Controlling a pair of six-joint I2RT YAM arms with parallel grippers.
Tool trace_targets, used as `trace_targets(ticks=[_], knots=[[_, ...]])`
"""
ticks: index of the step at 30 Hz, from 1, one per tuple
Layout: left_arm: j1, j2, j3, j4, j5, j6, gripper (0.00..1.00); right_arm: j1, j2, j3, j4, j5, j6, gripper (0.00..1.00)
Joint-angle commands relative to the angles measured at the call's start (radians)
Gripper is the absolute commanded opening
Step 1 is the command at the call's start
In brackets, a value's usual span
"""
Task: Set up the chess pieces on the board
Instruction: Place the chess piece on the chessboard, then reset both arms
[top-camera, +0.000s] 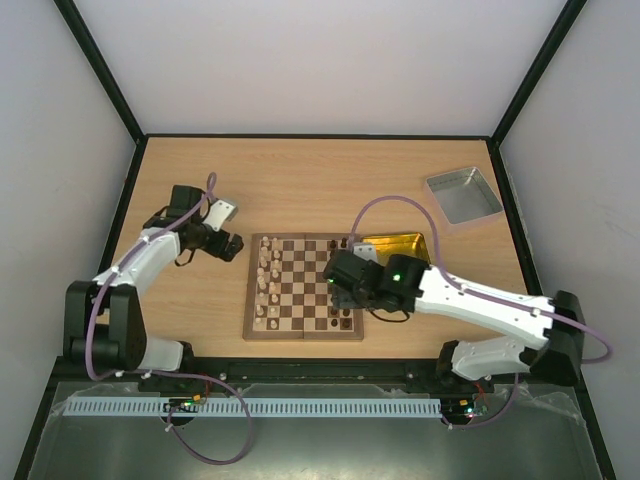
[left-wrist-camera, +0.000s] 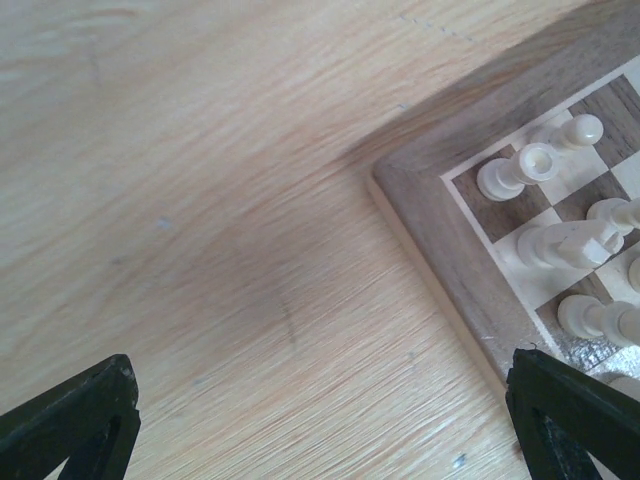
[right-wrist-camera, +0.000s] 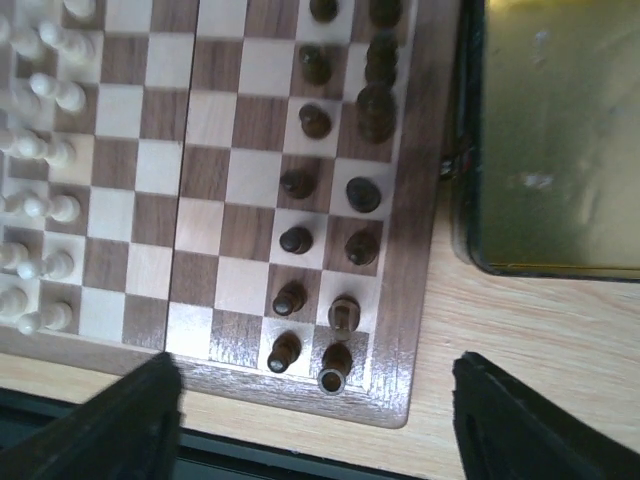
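Left gripper (top-camera: 232, 245) hovers over the desk (top-camera: 300, 190) beside the board (top-camera: 304, 287), jaws wide and empty. Cream chess pieces (top-camera: 268, 285) fill its left side, dark chess pieces (right-wrist-camera: 300, 240) its right, beneath the right gripper (top-camera: 345, 287), jaws likewise apart.

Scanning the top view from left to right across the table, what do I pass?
First the left arm → pale pieces → dark pieces → gold tin → grey tray. The right arm overlaps the dark pieces and tin, so it is left out.
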Motion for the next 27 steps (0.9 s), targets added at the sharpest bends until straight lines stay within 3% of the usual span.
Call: trace_targets(ticks=[1, 7, 9, 13, 19, 27], knots=[[0.028, -0.075, 0.047, -0.093, -0.030, 0.085, 1.00, -0.010, -0.096, 0.034, -0.091, 0.132, 0.008, 0.77], [0.015, -0.221, 0.171, -0.382, 0.128, 0.230, 1.00, -0.010, -0.185, 0.016, -0.109, 0.227, -0.017, 0.79], [-0.028, -0.270, 0.203, -0.440, 0.123, 0.242, 1.00, -0.009, -0.204, -0.006, -0.085, 0.248, -0.036, 0.80], [-0.141, -0.339, 0.171, -0.462, 0.054, 0.244, 1.00, -0.008, -0.215, -0.084, 0.020, 0.249, -0.097, 0.80], [-0.217, -0.404, 0.087, -0.471, 0.108, 0.274, 1.00, -0.006, -0.269, -0.171, 0.195, 0.184, -0.157, 0.81], [-0.253, -0.406, 0.075, -0.483, 0.190, 0.253, 1.00, -0.007, -0.321, -0.171, 0.188, 0.191, -0.169, 0.81]])
